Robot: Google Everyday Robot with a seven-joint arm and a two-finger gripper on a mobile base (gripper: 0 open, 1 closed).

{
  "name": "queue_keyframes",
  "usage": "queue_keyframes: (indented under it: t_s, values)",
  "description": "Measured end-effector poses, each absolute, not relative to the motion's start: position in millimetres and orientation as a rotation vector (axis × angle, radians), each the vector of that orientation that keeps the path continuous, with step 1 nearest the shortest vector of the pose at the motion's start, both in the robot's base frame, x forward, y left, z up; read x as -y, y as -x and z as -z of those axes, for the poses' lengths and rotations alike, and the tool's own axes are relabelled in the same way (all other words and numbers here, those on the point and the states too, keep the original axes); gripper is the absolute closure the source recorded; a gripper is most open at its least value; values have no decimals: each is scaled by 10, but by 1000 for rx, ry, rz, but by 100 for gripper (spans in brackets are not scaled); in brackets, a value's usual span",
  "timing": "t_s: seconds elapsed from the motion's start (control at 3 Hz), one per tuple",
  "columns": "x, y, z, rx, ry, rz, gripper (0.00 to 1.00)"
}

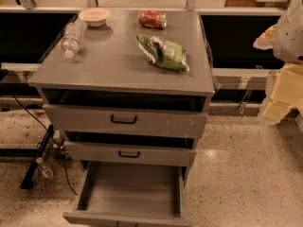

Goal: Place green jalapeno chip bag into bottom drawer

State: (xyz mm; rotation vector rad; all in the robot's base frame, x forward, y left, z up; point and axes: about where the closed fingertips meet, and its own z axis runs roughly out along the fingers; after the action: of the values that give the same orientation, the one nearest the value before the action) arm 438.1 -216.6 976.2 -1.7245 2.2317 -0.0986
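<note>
1. Three grey drawers stand open in steps under the desk (118, 67). The bottom drawer (130, 193) juts out farthest, and the lower edge of the view cuts off its front, so its handle does not show.
2. The top drawer (124, 119) and the middle drawer (129, 153) each show a grey front with a black handle. Behind each front is only a narrow dark slit, and what lies inside cannot be made out.
3. The arm shows at the right edge as pale, blurred shapes, partly cut off by the frame. The claw (279, 96) is the cream, blocky part low on that arm. It sits off to the right of the desk, near its front right corner and well apart from the bag.
4. I cannot tell whether the claw is open or closed. It is clear of the desk and of everything lying on it.
5. The green jalapeno chip bag (163, 52) lies flat on the desk, right of centre, slanting from back left to front right. It is glossy green and crumpled, with white and dark markings.
6. A red can (152, 19) lies on its side near the back edge, behind the bag and apart from it.
7. A pale bowl (94, 16) sits at the back left, with a clear water bottle (72, 38) on its side just in front of it.
8. The bottom drawer shows a plain grey floor and walls.
</note>
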Motion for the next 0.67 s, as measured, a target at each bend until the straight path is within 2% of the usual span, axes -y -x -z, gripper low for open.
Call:
queue_keyframes:
  t_s: [0.33, 0.67]
  values:
    - [2166, -4381, -9762, -2232, 1725, 99, 0]
    - [2133, -4462, -9730, -2207, 1731, -25, 0]
